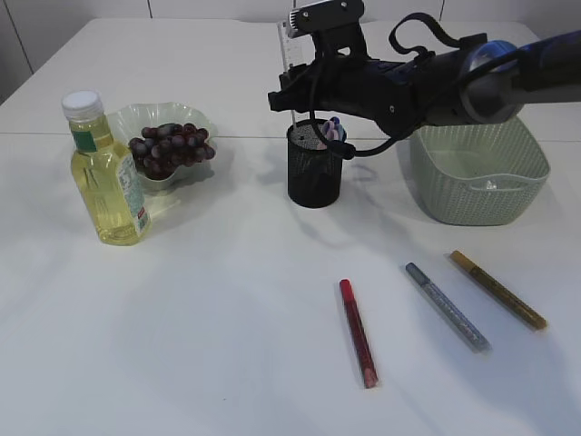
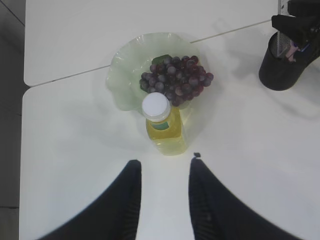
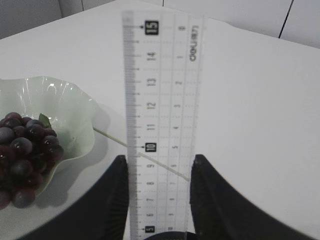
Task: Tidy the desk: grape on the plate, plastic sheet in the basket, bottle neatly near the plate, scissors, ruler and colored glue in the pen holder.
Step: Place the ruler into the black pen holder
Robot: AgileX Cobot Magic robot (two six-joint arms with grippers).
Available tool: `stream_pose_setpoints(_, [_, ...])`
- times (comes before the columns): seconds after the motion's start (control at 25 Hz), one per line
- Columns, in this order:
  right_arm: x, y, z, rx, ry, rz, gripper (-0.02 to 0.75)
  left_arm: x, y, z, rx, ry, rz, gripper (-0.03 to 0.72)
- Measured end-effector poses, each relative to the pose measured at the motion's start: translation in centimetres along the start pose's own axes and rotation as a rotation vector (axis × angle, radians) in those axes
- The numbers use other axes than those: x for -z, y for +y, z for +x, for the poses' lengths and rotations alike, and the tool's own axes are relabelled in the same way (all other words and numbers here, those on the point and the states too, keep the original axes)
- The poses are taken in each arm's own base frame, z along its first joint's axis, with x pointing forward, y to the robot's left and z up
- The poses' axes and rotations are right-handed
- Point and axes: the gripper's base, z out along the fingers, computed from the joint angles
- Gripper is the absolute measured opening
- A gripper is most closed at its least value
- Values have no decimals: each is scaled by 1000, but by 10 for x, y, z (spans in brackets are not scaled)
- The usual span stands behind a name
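Exterior view: the right gripper (image 1: 292,95) holds a clear ruler (image 1: 289,47) upright over the black mesh pen holder (image 1: 315,164); whether its lower end is inside cannot be told. Three glue pens (image 1: 358,331) lie in front of the pen holder.

Left wrist view: the left gripper (image 2: 165,172), jaws apart and empty, hangs above the yellow bottle (image 2: 163,125) touching the grape plate (image 2: 125,75).

Right wrist view: the black gripper clamps the transparent, black-numbered ruler by its edges.
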Motion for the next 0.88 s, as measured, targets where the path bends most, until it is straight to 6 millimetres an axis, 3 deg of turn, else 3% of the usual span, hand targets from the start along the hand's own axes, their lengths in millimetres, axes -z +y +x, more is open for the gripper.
stream_pose_setpoints(0.88, [0,0,4,-2,43,2,302,0,0,0,0,0,0,240])
